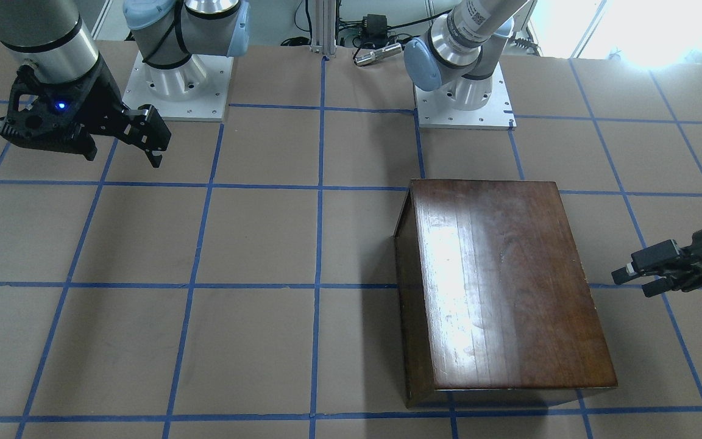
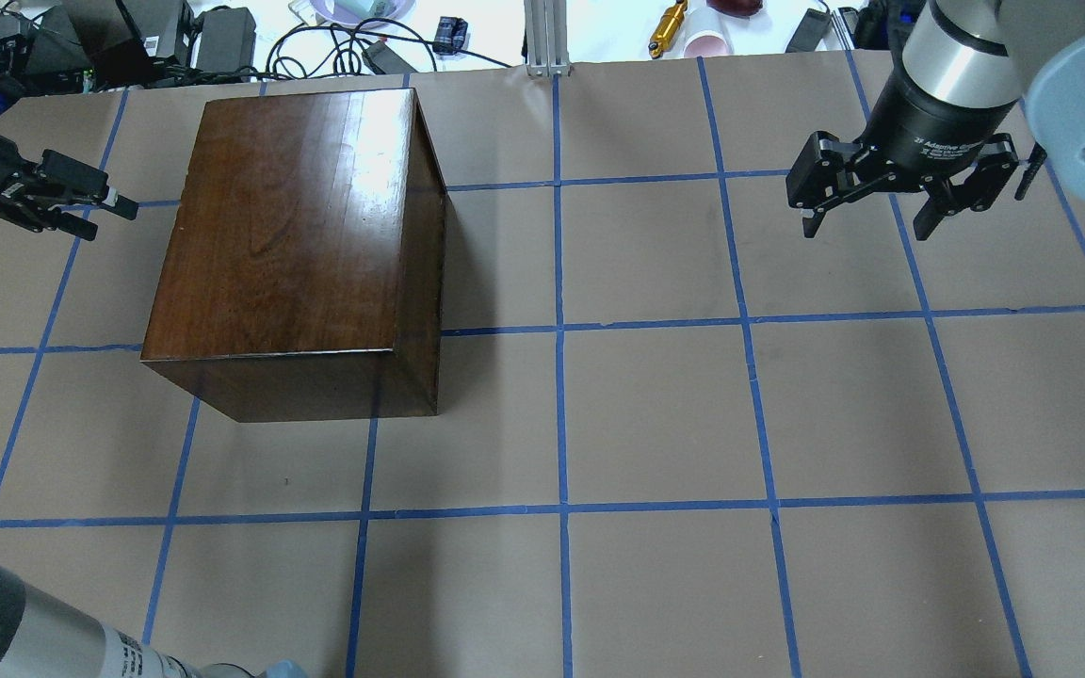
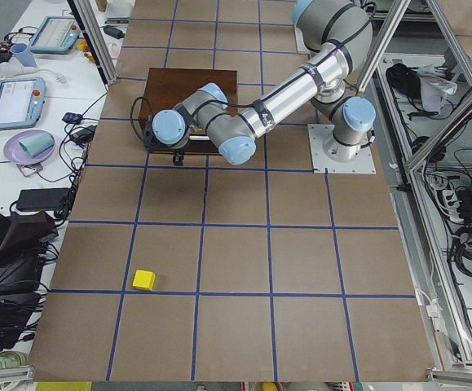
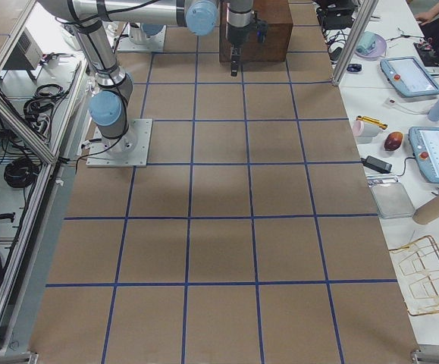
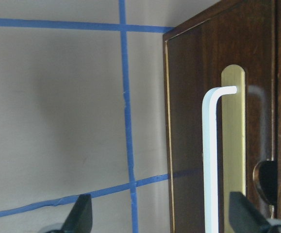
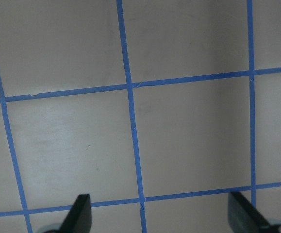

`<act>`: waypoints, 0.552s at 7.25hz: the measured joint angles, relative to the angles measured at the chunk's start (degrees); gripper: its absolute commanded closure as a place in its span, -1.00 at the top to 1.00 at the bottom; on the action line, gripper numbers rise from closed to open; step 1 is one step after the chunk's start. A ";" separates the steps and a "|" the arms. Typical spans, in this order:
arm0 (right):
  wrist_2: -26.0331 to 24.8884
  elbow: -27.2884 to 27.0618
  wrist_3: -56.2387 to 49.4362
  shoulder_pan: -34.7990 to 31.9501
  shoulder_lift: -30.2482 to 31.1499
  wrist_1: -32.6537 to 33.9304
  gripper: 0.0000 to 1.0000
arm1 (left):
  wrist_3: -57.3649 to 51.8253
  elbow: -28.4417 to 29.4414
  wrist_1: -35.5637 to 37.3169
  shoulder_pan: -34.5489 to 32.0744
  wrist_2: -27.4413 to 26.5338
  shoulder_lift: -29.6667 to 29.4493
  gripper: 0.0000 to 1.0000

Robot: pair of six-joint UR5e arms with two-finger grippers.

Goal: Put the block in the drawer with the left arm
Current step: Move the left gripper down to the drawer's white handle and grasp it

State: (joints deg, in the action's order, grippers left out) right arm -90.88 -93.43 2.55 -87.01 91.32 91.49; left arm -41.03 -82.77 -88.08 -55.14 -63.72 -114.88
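While its jaws stand apart, the left pincer faces the drawer.

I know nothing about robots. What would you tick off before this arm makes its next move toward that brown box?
1. Left tool open: ok, jaws stand apart.
2. Aimed at the white handle: ok, it sits between the jaws in the wrist view, though off centre.
3. Drawer open: not ok, it is shut.
4. Block free to pick up: ok, alone on the table, apart from the box.
5. Right tool out of the way: ok, open and far from the box.
6. Room inside the drawer: cannot tell.
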 measured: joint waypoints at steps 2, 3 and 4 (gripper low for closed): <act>0.00 0.00 0.00 0.00 -0.03 0.00 1.00 | -0.08 -1.12 -0.28 0.03 1.91 -1.30 1.00; 0.00 0.00 0.00 0.00 -0.02 0.00 1.00 | -0.03 -1.53 -0.36 0.00 3.05 -1.85 1.00; 0.00 0.00 0.00 0.00 -0.01 0.00 1.00 | 0.05 -1.95 -0.38 -0.17 3.65 -2.31 1.00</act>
State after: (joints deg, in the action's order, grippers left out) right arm -90.88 -93.43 2.55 -87.01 91.30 91.49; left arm -40.98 -84.72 -88.46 -55.31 -60.07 -117.19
